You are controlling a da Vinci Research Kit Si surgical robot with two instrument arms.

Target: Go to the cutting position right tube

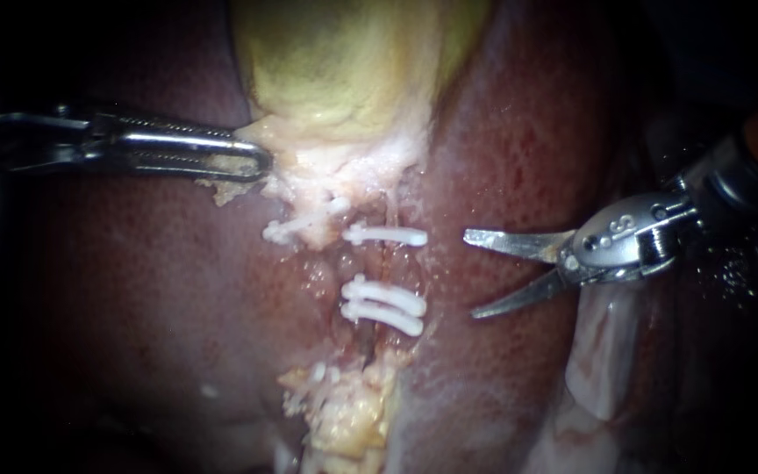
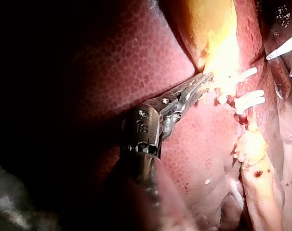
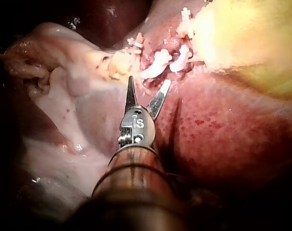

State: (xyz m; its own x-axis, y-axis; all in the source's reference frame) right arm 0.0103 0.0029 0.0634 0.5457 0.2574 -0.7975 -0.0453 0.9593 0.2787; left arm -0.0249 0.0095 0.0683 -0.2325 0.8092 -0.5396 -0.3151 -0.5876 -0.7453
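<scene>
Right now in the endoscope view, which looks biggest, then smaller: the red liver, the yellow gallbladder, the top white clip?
1. dark red liver
2. yellow-green gallbladder
3. upper white plastic clip, smallest by far

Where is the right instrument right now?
The right instrument enters from the endoscope view's right over the liver, blades open, tips just right of the white clips, short of touching them.

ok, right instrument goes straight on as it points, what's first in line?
The right instrument would likely meet the right tube, between the upper clip and the paired clips. Depth unclear: the liver may come first.
</scene>
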